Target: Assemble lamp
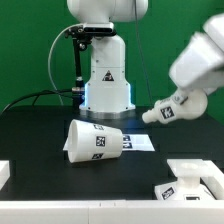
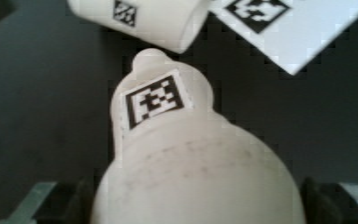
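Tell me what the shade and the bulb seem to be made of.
Shade: likely white plastic, matte; its wall is smooth and evenly shaded with no sharp glints. Bulb: probably the same plastic, off-white; the wrist view shows a faintly grainy, dull surface. Neither can be confirmed by look alone.

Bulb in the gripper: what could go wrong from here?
1. The gripper appears to hold the bulb only at its wider end, with the narrower tagged end sticking far out. It could tilt or slip in the grip during a move.
2. The shade lies on its side just ahead of the bulb's tip. A careless pass could knock it, and being round it would probably roll.
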`<state>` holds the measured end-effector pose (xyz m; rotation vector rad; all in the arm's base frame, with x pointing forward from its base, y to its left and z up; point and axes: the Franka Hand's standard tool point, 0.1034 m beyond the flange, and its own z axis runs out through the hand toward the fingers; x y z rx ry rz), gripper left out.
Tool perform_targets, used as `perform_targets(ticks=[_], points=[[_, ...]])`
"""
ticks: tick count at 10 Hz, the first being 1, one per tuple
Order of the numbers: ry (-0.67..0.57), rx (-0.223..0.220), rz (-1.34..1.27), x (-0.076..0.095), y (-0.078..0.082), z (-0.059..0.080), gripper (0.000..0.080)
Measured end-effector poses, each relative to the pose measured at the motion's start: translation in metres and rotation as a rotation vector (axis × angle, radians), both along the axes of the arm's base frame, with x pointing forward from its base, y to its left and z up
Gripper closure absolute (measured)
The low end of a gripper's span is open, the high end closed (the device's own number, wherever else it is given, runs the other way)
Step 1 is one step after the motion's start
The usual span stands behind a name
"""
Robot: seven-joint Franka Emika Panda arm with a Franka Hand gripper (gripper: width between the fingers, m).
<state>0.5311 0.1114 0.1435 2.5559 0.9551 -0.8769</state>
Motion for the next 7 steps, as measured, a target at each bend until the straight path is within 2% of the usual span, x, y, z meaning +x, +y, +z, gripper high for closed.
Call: perform_targets(ticks=[1,2,3,4,7], points=[[-0.032,0.052,-0.103,0.01,-0.011,0.017,0.0233],[-0.044,0.083,-0.156,0.012,-0.017,0.028,0.0233],[-0.086,0.121,-0.222,0.018,-0.018,0.042,0.0232],[-0.17,0.156,-0.214,0.026,-0.021,0.049,0.0232],[-0.323,0.234,-0.191,0.031,-0.023,0.047,0.0232]])
